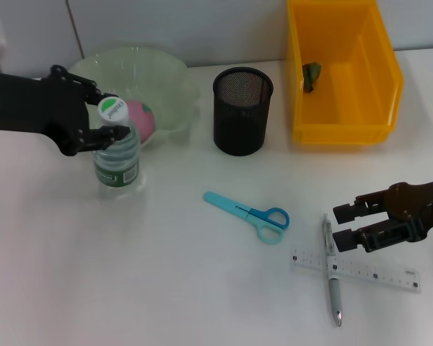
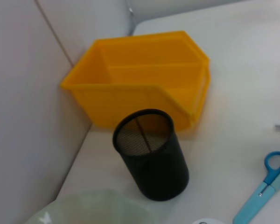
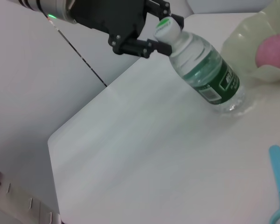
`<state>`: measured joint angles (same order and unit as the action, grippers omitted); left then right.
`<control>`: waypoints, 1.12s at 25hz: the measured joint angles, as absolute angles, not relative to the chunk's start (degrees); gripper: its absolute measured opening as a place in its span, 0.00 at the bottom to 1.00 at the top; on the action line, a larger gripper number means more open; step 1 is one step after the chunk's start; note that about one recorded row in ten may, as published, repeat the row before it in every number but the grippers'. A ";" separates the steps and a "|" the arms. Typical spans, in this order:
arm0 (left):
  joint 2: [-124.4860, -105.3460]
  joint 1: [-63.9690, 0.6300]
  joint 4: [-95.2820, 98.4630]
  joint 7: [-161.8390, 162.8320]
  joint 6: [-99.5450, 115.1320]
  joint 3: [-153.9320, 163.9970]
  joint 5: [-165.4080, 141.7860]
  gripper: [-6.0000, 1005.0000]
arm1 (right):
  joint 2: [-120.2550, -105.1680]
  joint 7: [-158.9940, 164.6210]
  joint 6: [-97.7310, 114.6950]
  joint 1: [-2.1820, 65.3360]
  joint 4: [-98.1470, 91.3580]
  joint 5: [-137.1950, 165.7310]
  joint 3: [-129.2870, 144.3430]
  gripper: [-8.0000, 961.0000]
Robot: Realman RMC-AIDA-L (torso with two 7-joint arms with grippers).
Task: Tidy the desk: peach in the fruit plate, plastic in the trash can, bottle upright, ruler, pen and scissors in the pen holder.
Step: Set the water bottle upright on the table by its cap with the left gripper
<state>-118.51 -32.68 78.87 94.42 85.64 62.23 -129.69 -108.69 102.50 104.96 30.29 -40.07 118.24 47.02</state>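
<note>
Head view, left gripper: our left gripper (image 1: 101, 114) sits at the far left of the counter (image 1: 72, 274), its fingers on either side of the neck of the bottle (image 1: 117, 155), just under the cap; we judge them closed on it.
Bottle: it stands upright on its base, just in front of the fruit plate (image 1: 166, 79), which holds the peach (image 1: 141, 119).
Right gripper: our right gripper (image 1: 346, 225) hangs low at the near right with its jaws apart and nothing between them.
Pen: the pen (image 1: 332, 270) lies immediately left of those fingertips, its long axis running near to far, crossing over the ruler (image 1: 375, 272).
Ruler: it lies left to right under the pen, just nearer than the right gripper.
Scissors: the scissors (image 1: 249, 214) lie further left, mid-counter, loops toward the right gripper.
Pen holder: the pen holder (image 1: 242, 112) stands far and left of the right gripper, well apart.
Trash can: the trash can (image 1: 343, 133) at the far right holds a small green scrap.
Nearer arm: the right arm, clearly, for pen, ruler and scissors.
Judgement: the pen looks like the natural next pick, gripped across its shaft.
</note>
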 joint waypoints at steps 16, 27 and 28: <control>-117.44 -35.05 75.59 112.43 90.83 48.52 -128.59 0.45 | -108.92 101.76 105.55 29.63 -40.04 118.10 47.02 0.82; -117.78 -33.95 72.74 115.37 89.04 45.67 -128.56 0.46 | -108.66 101.45 106.40 29.67 -40.14 118.08 47.02 0.82; -117.77 -33.61 72.22 114.99 88.82 45.66 -128.51 0.46 | -108.60 101.39 106.42 29.67 -40.19 118.09 47.02 0.82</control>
<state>-117.77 -33.61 72.22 114.99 88.82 45.65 -128.51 -108.60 101.39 106.42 29.67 -40.19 118.09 47.02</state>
